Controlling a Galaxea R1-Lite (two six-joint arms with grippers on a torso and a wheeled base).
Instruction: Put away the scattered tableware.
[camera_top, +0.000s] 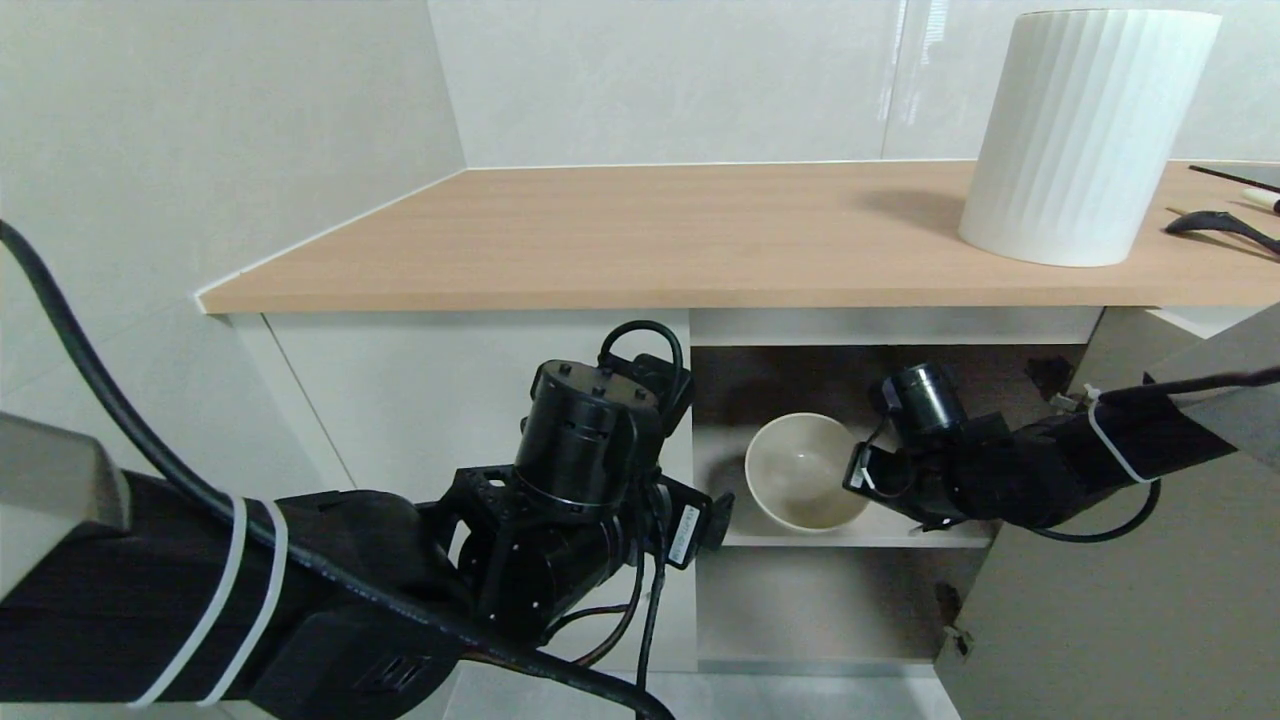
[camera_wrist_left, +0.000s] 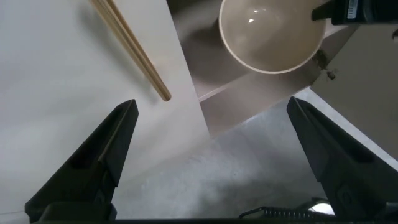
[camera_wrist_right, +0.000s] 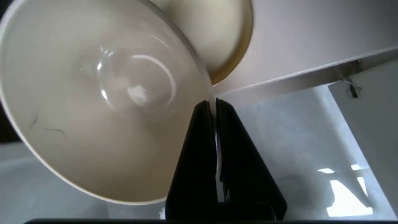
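Note:
A cream bowl (camera_top: 800, 485) is tilted on its side over the shelf (camera_top: 850, 538) inside the open lower cabinet. My right gripper (camera_top: 856, 478) holds the bowl by its right rim. In the right wrist view the fingers (camera_wrist_right: 210, 107) are shut on the rim of the bowl (camera_wrist_right: 106, 99), and a cream rounded edge (camera_wrist_right: 233, 31) shows behind it; what that is I cannot tell. My left gripper (camera_top: 716, 515) hangs in front of the shut cabinet door, left of the bowl. It stands open (camera_wrist_left: 211, 106) and holds nothing, with the bowl (camera_wrist_left: 270, 31) beyond it.
The cabinet's right door (camera_top: 1100, 600) is swung open. On the wooden counter (camera_top: 650, 235) stand a tall white ribbed cylinder (camera_top: 1085, 130) and dark utensils (camera_top: 1220, 225) at the far right. A thin gold-coloured handle is on the white door panel.

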